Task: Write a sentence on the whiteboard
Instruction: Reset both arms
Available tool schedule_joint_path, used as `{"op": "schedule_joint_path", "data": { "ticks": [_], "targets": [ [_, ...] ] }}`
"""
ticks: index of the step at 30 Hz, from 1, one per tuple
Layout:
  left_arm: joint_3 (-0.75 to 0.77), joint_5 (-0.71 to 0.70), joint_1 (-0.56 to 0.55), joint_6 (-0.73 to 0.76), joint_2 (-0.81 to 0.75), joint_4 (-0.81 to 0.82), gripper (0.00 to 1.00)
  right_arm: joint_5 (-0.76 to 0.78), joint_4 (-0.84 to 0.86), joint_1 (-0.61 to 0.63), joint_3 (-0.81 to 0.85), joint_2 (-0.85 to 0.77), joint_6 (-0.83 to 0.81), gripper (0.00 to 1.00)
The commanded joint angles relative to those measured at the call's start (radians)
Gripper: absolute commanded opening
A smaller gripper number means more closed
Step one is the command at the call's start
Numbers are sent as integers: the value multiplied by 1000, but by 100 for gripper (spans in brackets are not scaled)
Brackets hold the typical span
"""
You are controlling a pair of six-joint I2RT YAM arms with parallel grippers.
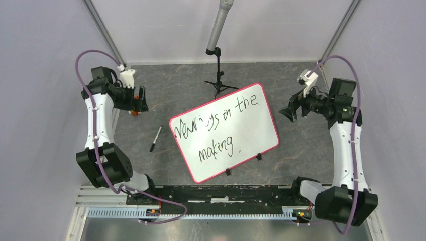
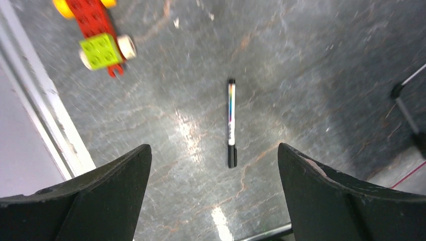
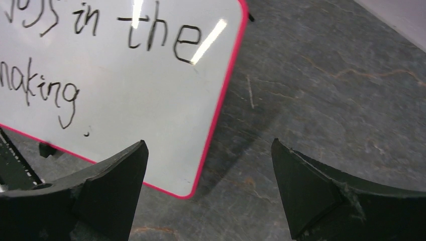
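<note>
At the far left the left arm (image 1: 100,118) reaches along the edge of the bench (image 1: 166,85). The left jaws stand wide apart with nothing between them, hanging above the dark, stone-patterned surface. Near them, close to the bench's left rail, lies a small toy (image 2: 100,45) of red and lime-green bricks with pale wheels. A slim marker (image 1: 155,138) with black ends lies loose on the bench, a little left of the whiteboard (image 1: 256,133). In the left wrist view it shows between the two fingertips but down on the surface, touched by neither. The whiteboard lies flat at the middle of the bench, turned so its long side slants up to the right, with a pink-red rim all round and two black clips (image 1: 258,156) on its near edge. The sentence (image 1: 217,147) crosses it in two slanted lines of black marker: a first word too crowded to read, then "in the", and below that "making" followed by a dot. Behind the board stands a black tripod (image 1: 219,85) carrying a grey pole. At the right the right arm (image 1: 344,135) holds the right jaws spread wide and empty, above the bench just off the board's right-hand corner.
</note>
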Motion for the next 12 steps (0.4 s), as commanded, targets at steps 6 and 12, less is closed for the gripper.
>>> {"op": "schedule_joint_path", "data": {
  "ticks": [6, 12],
  "targets": [
    [3, 86, 2, -232, -107, 134, 100, -64, -35, -226, 125, 156, -108, 98],
    [-53, 67, 1, -285, -143, 180, 100, -34, -51, -243, 101, 181, -141, 98]
  ]
}}
